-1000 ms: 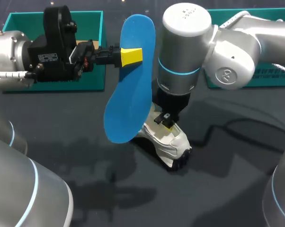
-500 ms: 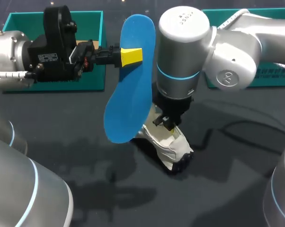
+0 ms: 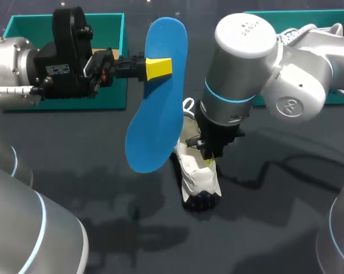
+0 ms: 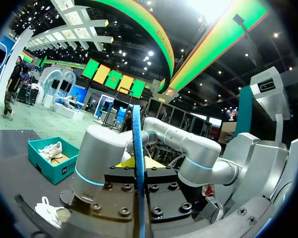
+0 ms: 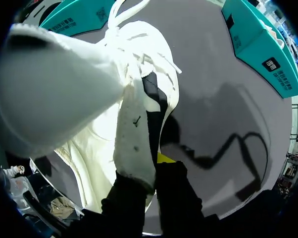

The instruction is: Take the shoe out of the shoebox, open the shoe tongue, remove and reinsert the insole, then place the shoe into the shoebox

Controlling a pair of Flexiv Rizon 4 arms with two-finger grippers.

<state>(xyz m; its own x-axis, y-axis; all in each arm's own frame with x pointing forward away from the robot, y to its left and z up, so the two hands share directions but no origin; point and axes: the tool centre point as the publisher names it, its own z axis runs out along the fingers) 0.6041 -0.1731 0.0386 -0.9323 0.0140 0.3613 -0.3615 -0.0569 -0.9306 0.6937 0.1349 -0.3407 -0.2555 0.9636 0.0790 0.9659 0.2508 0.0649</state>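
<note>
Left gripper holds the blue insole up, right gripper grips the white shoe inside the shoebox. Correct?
No. The white shoe lies on the table, not inside a box, as the head view shows. The left gripper does hold the blue insole up, and the right gripper grips the shoe.

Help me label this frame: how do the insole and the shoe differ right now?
The insole is blue and flat; the shoe is white and bulky. The insole hangs upright in the air in the left gripper; the shoe lies on the table under the right gripper. Shared: each is clamped by one gripper.
</note>
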